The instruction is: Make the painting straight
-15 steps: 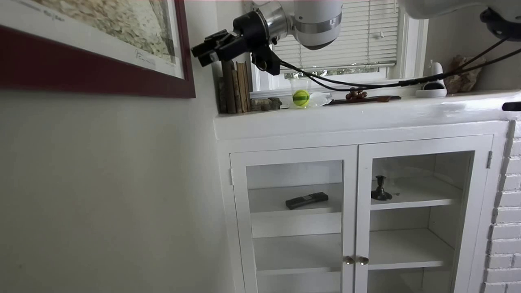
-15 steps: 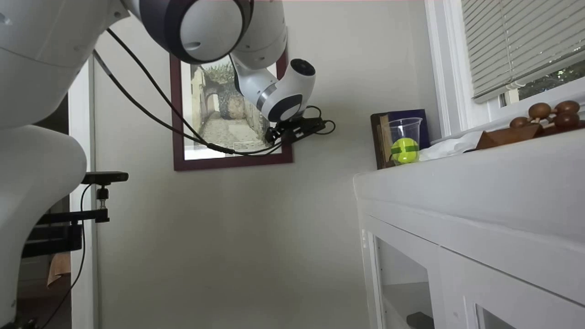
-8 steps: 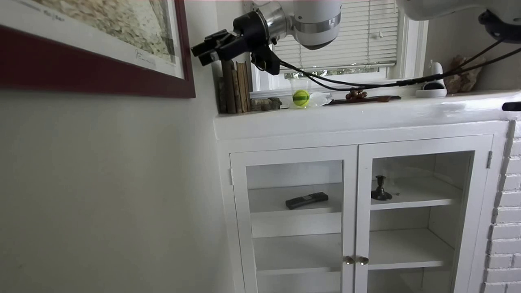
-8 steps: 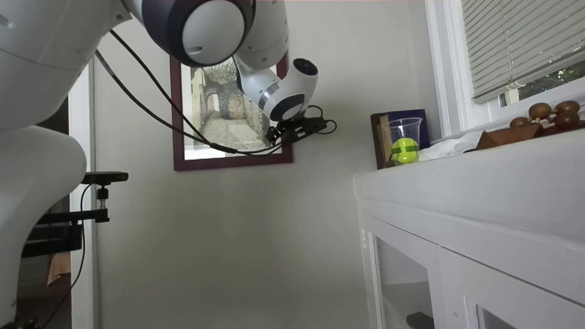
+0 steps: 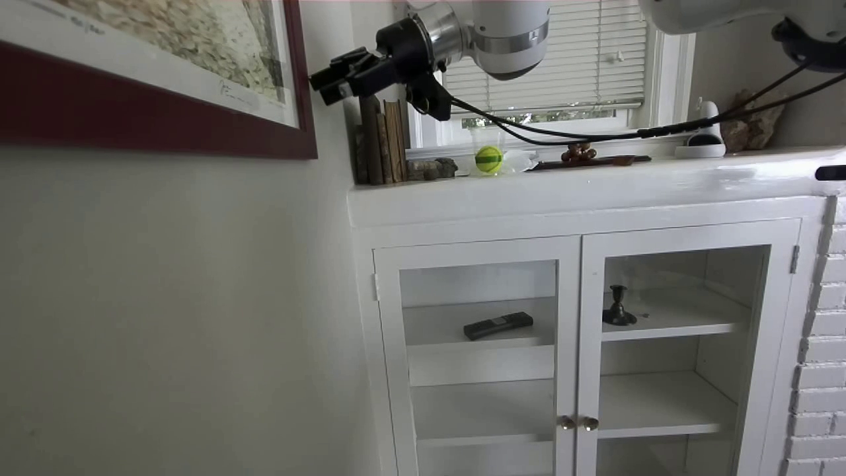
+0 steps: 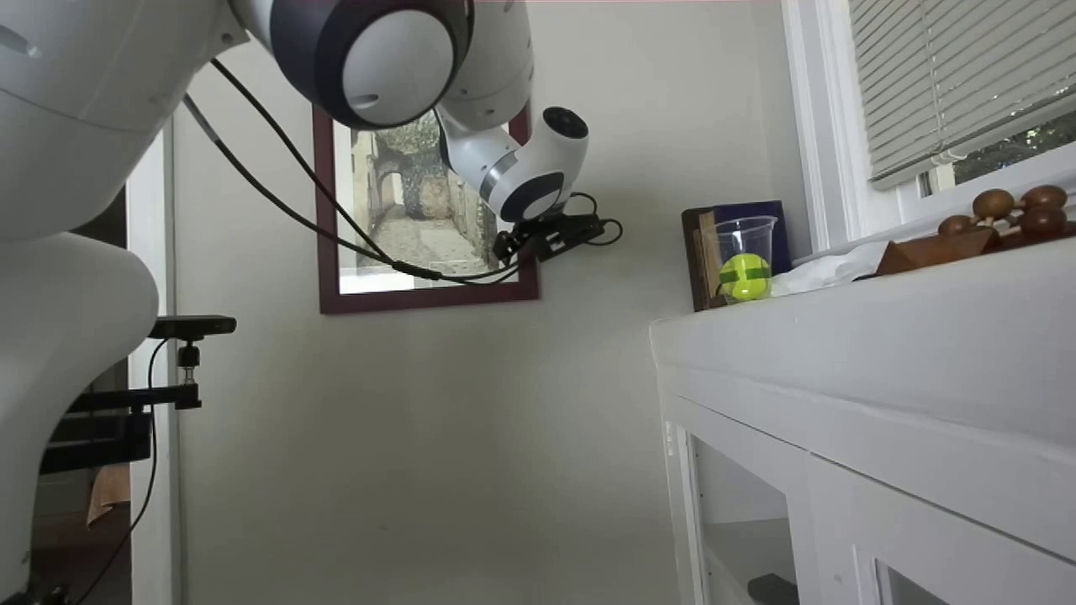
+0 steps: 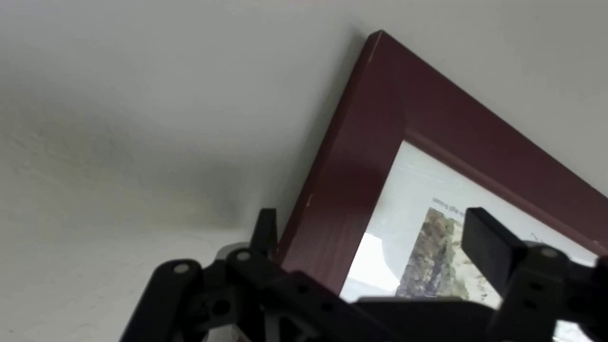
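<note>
Exterior views: clear cup (image 6: 746, 237) holds yellow-green ball (image 6: 745, 278).

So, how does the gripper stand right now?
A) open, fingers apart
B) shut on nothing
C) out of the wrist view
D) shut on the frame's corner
A: in the wrist view the gripper has its fingers spread wide apart, with part of the frame showing in the gap.

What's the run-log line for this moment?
task: straighten painting | gripper: open, seemingly astride frame side in wrist view | contact: unclear | tilt: bottom edge rises rightward in an exterior view
</note>
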`<move>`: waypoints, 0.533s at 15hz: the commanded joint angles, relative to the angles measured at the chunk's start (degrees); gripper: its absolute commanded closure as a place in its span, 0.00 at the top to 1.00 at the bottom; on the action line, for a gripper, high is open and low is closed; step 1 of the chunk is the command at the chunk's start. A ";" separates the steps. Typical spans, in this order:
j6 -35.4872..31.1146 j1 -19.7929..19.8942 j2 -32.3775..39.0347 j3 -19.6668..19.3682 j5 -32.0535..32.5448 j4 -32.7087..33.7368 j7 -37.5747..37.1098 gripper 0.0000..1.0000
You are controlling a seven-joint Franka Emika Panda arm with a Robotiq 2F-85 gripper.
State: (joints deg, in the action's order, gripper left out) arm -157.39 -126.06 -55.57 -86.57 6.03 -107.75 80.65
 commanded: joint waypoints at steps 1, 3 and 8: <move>2.53 -2.40 -3.00 -0.37 1.51 3.08 1.44 1.00; 3.41 -2.95 -3.50 -0.32 1.55 3.76 1.75 1.00; 5.06 -3.54 -4.27 -0.20 1.39 4.57 2.23 1.00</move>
State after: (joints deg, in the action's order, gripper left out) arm -154.51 -128.06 -57.12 -86.92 6.03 -105.38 81.53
